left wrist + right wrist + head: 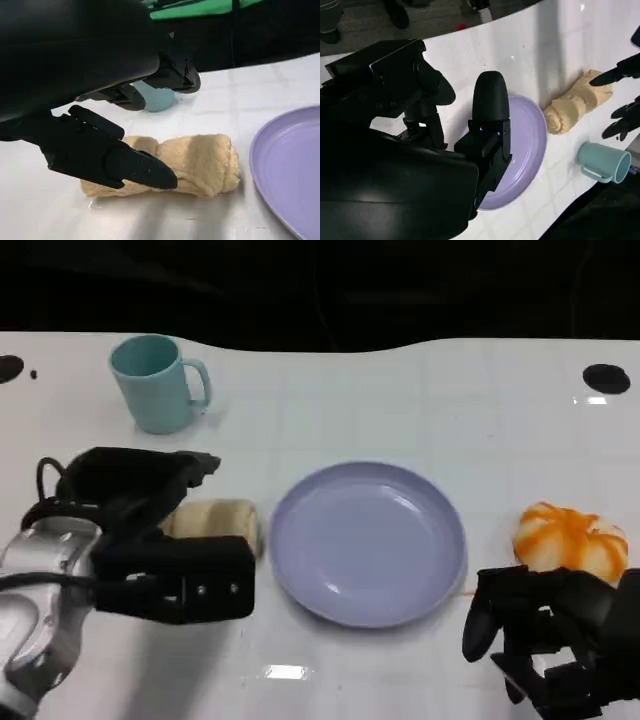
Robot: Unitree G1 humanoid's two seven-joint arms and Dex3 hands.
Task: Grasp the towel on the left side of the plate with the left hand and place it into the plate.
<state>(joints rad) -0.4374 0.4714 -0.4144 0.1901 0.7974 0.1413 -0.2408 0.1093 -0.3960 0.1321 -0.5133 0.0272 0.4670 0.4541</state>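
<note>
I see the left hand (pixel 150 530) over the rolled towel (pixel 192 165), fingers spread around it, not gripping. The towel lies just left of the plate (pixel 368 540). My right hand (pixel 545 645) rests empty, fingers apart, beside the plate.

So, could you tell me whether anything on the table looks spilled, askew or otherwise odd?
Nothing stands out. The rolled towel lies intact beside the plate, which sits flat and bare; the mug stands upright, and the orange-and-white object rests on the table. The left hand is spread over the towel.
</note>
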